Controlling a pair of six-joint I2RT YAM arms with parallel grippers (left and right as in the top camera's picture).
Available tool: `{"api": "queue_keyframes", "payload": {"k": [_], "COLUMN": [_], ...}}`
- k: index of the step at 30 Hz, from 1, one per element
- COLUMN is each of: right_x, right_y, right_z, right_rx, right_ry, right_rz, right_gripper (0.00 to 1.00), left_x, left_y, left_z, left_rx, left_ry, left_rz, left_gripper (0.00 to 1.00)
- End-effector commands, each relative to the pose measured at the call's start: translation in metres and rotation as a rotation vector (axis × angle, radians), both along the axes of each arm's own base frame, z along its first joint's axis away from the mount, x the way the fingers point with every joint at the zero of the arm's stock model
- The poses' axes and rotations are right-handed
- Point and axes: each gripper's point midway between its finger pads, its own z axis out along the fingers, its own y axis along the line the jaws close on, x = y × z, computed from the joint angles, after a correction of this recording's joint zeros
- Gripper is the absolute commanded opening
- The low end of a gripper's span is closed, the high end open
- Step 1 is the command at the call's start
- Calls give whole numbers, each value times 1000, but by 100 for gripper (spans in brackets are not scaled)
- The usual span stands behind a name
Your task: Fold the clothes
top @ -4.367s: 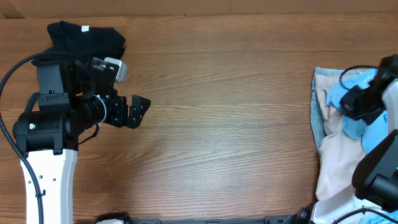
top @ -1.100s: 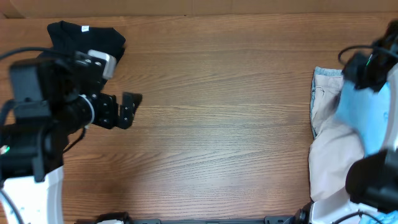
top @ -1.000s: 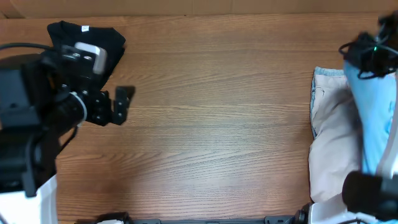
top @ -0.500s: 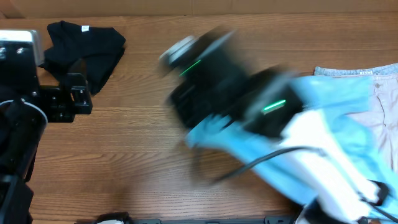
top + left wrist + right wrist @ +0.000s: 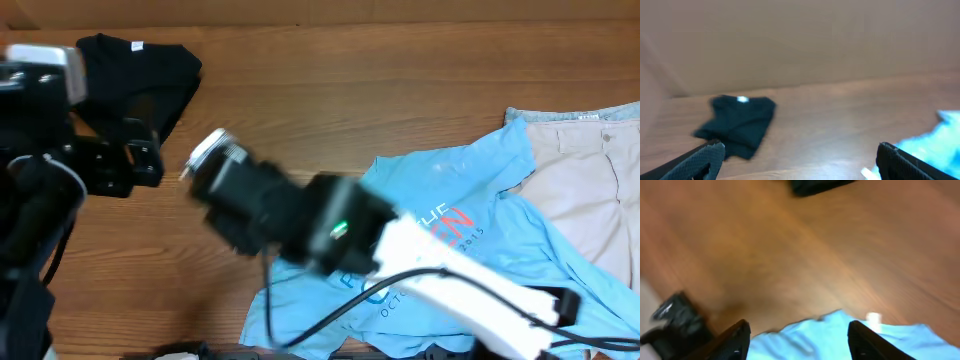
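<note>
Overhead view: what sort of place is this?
Likely a robotics lab bench for laundry folding: a wooden table, the left arm and right arm over it, and a light blue T-shirt spread out.

Clothing tally, 4 in all: 1 light blue T-shirt (image 5: 450, 185) lower right, 1 black garment (image 5: 140, 70) upper left, 1 beige shorts (image 5: 590, 170) far right, 1 blue denim garment under them. And 2 grippers: left gripper (image 5: 800, 160), right gripper (image 5: 797, 340).

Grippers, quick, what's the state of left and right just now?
Left gripper: open, empty.
Right gripper: open, above the light blue cotton T-shirt.
</note>
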Motion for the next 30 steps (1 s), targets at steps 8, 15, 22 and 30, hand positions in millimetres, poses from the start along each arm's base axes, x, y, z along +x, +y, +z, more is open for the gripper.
{"api": "queue_keyframes", "payload": {"k": [8,15,22,30], "right_x": [58,65,56,50], "right_y": [-170,-257,-288,-291], "right_z": [128,149,143,132], "right_rx": [414,520,505,459], "right_ry": [-117,-161,-147,-111], "right_rz": [-571,-853,-953,-963], "right_gripper": [66,70,72,76], "left_x": [55,93,107,114], "left_y": [-84,-174,-246,-298], "left_z": [-77,-180,-301,-372], "left_rx": [-41,132,217,58], "left_ry": [283,524,787,913], "left_rz": [-465,-723,-825,-859], "left_gripper": [100,100,100,88]}}
